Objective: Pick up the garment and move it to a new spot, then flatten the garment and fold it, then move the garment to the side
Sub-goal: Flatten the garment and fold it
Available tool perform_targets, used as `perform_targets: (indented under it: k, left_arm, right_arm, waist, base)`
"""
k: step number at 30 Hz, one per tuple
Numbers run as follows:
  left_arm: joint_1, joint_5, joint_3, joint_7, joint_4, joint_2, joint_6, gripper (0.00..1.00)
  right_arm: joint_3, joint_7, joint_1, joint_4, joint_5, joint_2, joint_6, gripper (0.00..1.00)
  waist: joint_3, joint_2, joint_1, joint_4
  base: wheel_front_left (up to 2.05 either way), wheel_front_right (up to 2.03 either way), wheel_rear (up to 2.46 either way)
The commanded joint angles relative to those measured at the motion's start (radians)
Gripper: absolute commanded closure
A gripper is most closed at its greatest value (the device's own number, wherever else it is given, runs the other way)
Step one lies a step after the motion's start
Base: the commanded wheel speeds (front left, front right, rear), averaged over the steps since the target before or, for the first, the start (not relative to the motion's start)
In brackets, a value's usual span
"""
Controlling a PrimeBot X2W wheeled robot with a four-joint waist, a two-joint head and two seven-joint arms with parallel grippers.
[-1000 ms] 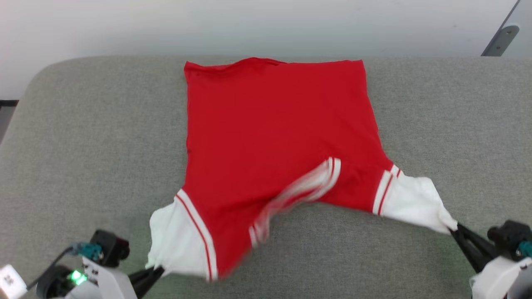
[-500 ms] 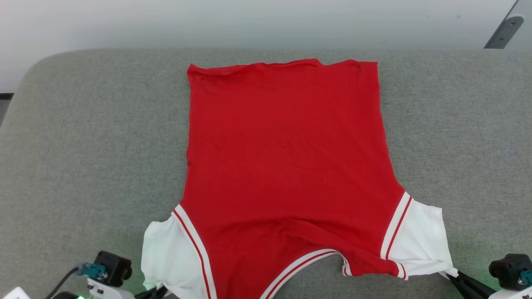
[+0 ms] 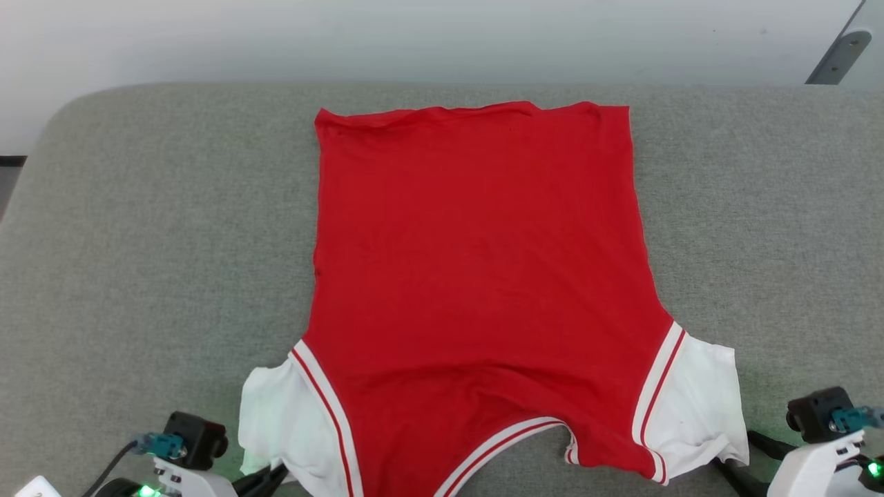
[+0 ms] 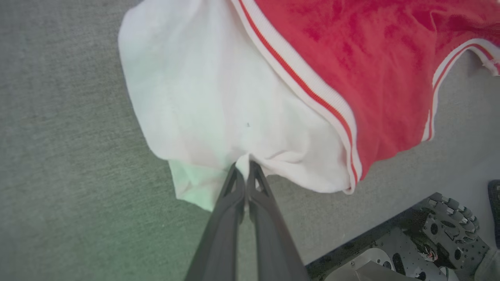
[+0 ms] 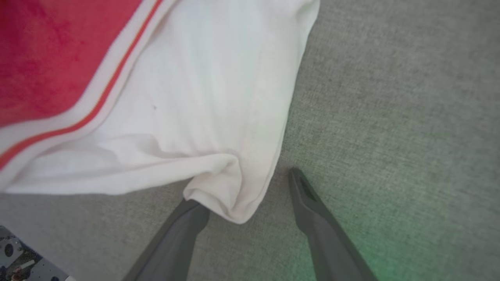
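Observation:
The garment (image 3: 476, 262), a red shirt with white sleeves and red-white striped trim, lies spread flat on the grey table with its collar end nearest me. No lettering shows on the upturned side. My left gripper (image 4: 244, 166) is shut on the hem of the left white sleeve (image 4: 203, 97); in the head view it sits at the lower left (image 3: 276, 475). My right gripper (image 5: 246, 189) stands open at the lower right (image 3: 737, 450). The loose corner of the right sleeve (image 5: 211, 89) lies between its fingers, resting against the left one.
The grey padded table (image 3: 138, 241) has a rounded far-left corner and meets a pale wall behind. A metal bracket (image 3: 836, 55) shows at the top right. The robot's base (image 4: 429, 242) lies just past the table's near edge.
Both grippers drew the garment toward me and laid it flat. The right gripper then opened and let the right sleeve drop. The left stays shut on its sleeve.

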State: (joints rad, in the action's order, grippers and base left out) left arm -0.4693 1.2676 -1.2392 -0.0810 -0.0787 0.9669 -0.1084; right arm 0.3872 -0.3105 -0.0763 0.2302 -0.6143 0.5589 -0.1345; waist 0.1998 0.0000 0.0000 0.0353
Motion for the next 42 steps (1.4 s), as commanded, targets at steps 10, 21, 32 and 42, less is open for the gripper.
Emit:
perform_targets:
  k: [10,21,32,42]
  left_arm:
    - [0.005,-0.010,0.007,-0.032,-0.001,-0.021,-0.004,1.00]
    - [-0.044,-0.059,0.024,-0.075,0.026,-0.044,-0.006,1.00]
    - [-0.142,-0.114,0.036,-0.085,-0.003,-0.116,0.058,1.00]
    - [-0.201,-0.133,0.035,-0.098,-0.088,-0.203,0.131,1.00]
  right_arm:
    - [-0.093,-0.118,-0.006,-0.168,-0.106,0.033,0.005,0.00]
    - [-0.230,-0.032,-0.283,-0.236,0.122,-0.075,0.005,0.00]
    - [-0.203,0.039,-0.760,0.284,0.226,-0.184,0.005,0.00]
    - [-0.262,-0.084,-1.060,0.708,0.304,-0.210,0.005,0.00]
  waist:
    - [-0.016,0.0000,0.0000,0.012]
    - [0.048,0.0000,0.0000,0.060]
    - [0.186,0.0000,0.0000,0.172]
    - [0.269,0.0000,0.0000,0.266]
  base:
    - [0.00,0.00,0.00]
    - [0.00,0.00,0.00]
    - [0.00,0.00,0.00]
    - [0.00,0.00,0.00]
